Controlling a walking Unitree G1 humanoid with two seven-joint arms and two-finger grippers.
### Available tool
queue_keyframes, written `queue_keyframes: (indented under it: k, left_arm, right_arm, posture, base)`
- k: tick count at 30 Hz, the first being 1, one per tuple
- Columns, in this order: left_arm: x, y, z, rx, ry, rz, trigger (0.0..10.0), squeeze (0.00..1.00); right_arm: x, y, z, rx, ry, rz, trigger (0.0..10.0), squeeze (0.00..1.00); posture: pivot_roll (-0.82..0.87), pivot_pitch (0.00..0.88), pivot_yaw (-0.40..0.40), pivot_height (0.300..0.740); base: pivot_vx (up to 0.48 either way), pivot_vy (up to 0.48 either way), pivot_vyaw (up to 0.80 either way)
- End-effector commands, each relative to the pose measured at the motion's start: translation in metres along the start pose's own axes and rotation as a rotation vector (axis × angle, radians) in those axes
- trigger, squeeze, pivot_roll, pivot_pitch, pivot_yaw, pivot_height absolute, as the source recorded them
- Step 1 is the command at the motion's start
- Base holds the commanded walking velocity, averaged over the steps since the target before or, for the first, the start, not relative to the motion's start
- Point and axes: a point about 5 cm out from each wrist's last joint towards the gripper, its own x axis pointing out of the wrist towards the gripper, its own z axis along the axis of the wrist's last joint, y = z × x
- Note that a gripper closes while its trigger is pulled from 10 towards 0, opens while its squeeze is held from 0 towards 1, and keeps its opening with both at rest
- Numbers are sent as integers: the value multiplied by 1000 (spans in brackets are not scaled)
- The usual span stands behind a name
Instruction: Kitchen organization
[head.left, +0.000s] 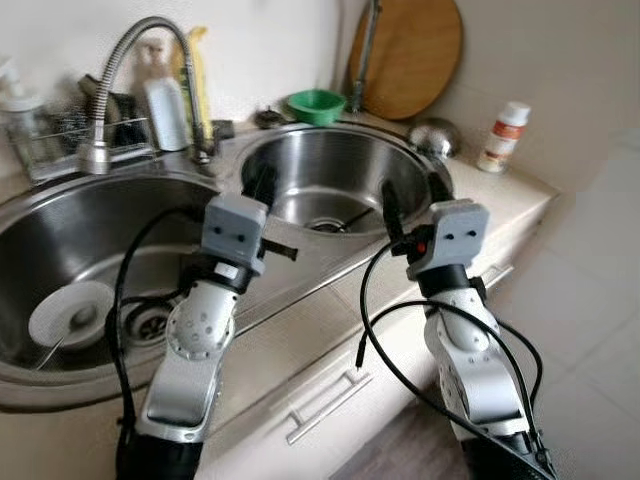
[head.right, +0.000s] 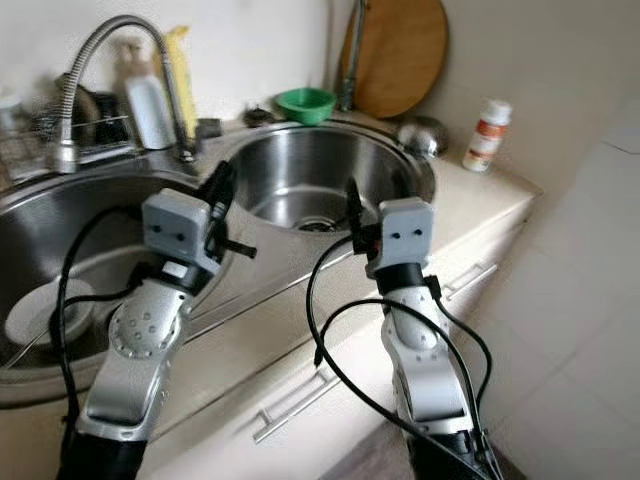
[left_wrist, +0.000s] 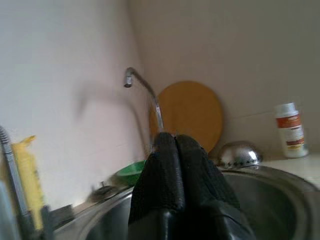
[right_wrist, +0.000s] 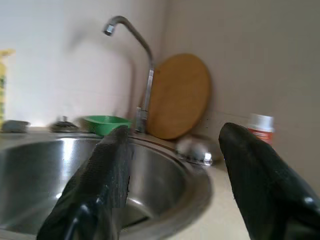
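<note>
Both arms reach over the counter's front edge toward the round steel sink (head.left: 345, 165). My left gripper (head.left: 262, 186) hovers at the sink's near-left rim, its fingers (left_wrist: 172, 150) pressed together with nothing between them. At the near-right rim my right gripper (head.left: 413, 200) is open and empty, its fingers (right_wrist: 107, 165) spread wide. Behind the sink sit a green bowl (head.left: 316, 104), an upturned steel bowl (head.left: 435, 135) and a round wooden board (head.left: 410, 55) leaning on the wall. A white bottle with an orange label (head.left: 503, 133) stands on the counter at the right.
The left sink (head.left: 60, 220) holds a white plate (head.left: 72, 312) near its drain. A curved tap (head.left: 130, 55) rises between the sinks, with a wire rack (head.left: 60, 135), a white bottle (head.left: 165, 110) and a yellow item (head.left: 197, 75) behind it. Drawer handles (head.left: 325, 405) run below the counter.
</note>
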Motion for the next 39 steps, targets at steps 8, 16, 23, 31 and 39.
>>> queue_keyframes:
  k: [8, 16, 23, 31, 39]
  left_arm:
    - [0, -1, 4, 15, -20, -16, 10000, 0]
    - [-1, -3, 2, 9, -17, -22, 10000, 0]
    - [-1, -12, -4, 3, 21, -68, 10000, 0]
    - [-4, -15, -8, 9, 41, -83, 10000, 0]
    - [-4, -16, -10, 8, 55, -90, 10000, 0]
  right_arm:
    - [1, 0, 5, 0, -25, -10, 10000, 0]
    - [-2, -2, 1, -17, -5, -21, 10000, 0]
    - [-6, -7, -8, -76, 45, -38, 10000, 0]
    - [-8, -11, -19, -115, 115, -55, 10000, 0]
    - [-10, -4, -28, -161, 174, -14, 10000, 0]
  posture:
    - [109, 0, -19, 740]
    - [103, 0, -17, 740]
    - [95, 0, -17, 740]
    - [94, 0, -18, 740]
    - [97, 0, -20, 740]
  base:
    - [0, 0, -800]
    - [0, 0, -800]
    - [0, 0, -800]
    - [0, 0, -800]
    - [0, -381, -300]
